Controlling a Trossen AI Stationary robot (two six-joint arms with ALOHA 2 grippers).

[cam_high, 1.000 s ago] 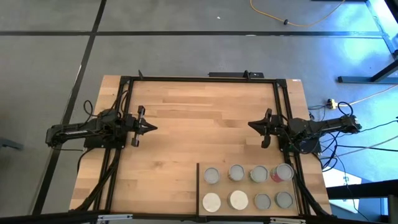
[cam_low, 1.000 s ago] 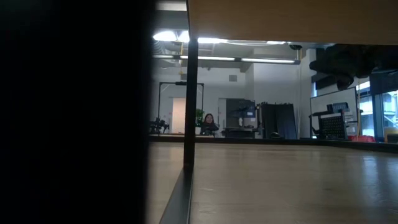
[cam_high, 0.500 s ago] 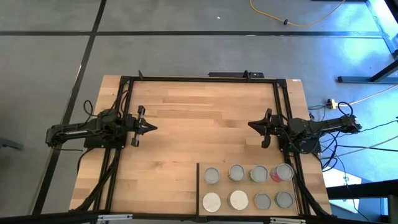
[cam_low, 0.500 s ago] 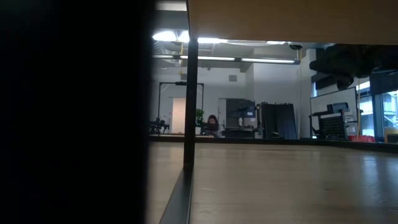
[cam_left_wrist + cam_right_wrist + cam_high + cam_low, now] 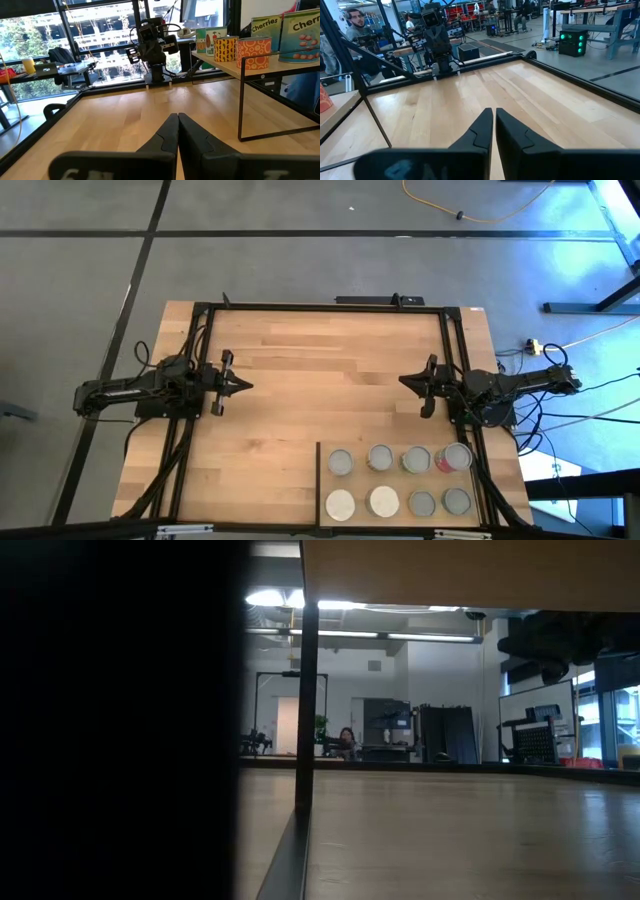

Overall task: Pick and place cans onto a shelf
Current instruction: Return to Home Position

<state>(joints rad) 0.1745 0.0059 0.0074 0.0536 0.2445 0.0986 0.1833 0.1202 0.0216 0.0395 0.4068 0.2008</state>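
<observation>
Several small round cans (image 5: pixel 400 460) stand upright in two rows on the shelf (image 5: pixel 328 472), a light-wood panel with a black edge at the table's near right. Two have whitish tops (image 5: pixel 341 504); one shows a red-pink side (image 5: pixel 445 462). In the left wrist view the cans (image 5: pixel 252 50) stand on the raised shelf (image 5: pixel 265 64). My left gripper (image 5: pixel 245 387) is shut and empty at the table's left. My right gripper (image 5: pixel 405 381) is shut and empty at the table's right, beyond the shelf's far edge.
The shelf stands on thin black legs (image 5: pixel 242 102) above the tabletop; one leg (image 5: pixel 307 690) shows in the low view. A black frame (image 5: pixel 320 306) edges the tabletop. Bare wood (image 5: pixel 325 375) lies between the two grippers. People (image 5: pixel 355 20) are in the room beyond.
</observation>
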